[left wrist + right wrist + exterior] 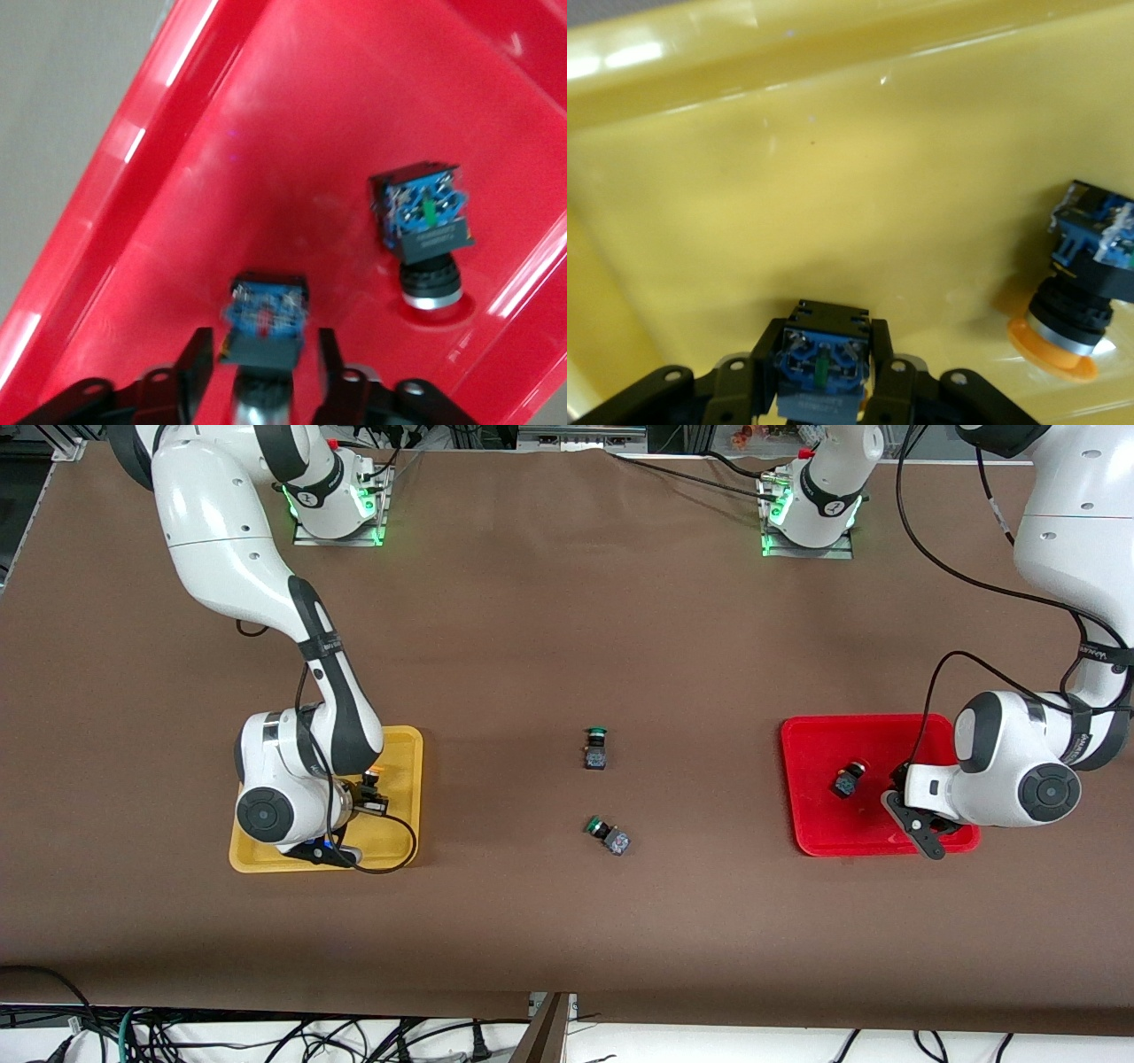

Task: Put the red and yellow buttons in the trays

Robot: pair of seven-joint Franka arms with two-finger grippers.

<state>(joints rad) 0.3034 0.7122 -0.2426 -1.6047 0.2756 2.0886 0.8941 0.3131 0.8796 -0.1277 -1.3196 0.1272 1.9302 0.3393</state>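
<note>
The red tray [819,833] lies toward the left arm's end. My left gripper [926,840] is low over it and open. In the left wrist view a dark-bodied button [264,320] lies between my left gripper's [263,376] fingers with a gap on each side. A second button [423,226] rests beside it, also seen in the front view [848,779]; their caps do not show. My right gripper [372,795] is low in the yellow tray [399,744], shut on a button [822,359] whose cap is hidden. An orange-capped button [1076,310] lies beside it.
Two green-capped buttons [596,748] [608,836] lie on the brown table mid-way between the trays. The arms' bases stand along the table edge farthest from the front camera. Cables hang below the table edge nearest that camera.
</note>
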